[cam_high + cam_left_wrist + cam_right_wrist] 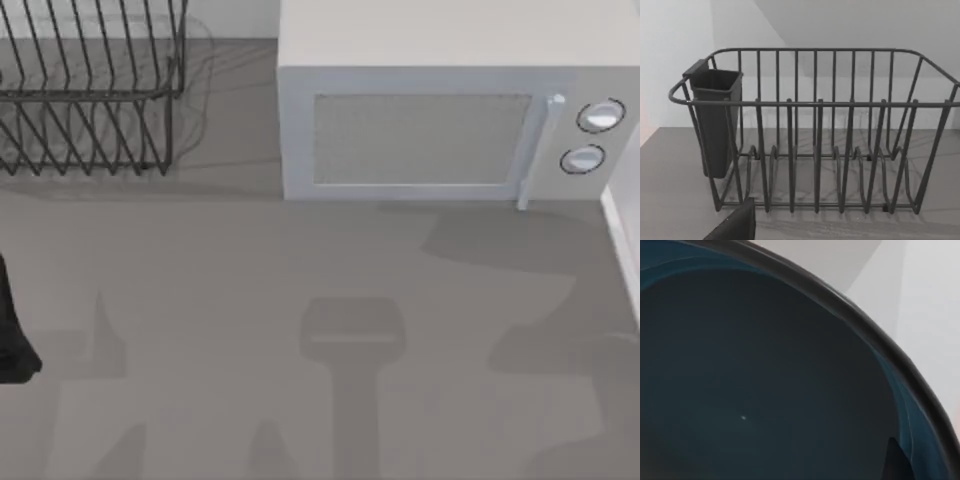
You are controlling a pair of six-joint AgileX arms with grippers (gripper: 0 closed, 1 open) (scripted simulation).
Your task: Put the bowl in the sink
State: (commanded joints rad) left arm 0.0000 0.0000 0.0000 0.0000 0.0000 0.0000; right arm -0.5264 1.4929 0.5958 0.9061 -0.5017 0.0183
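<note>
While the right pincer's finger tip point(897, 462) sits against the bowl point(765, 380), its grip cannot be told. Bowl: dark inside right under that wrist. Handling: keep level, move slowly toward the sink. Left arm point(12, 330): parked facing the dish rack point(815, 130).

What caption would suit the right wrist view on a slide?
Close-up from the right arm's wrist camera: the dark grey-blue inside of the bowl, its curved rim sweeping across against pale walls.
</note>
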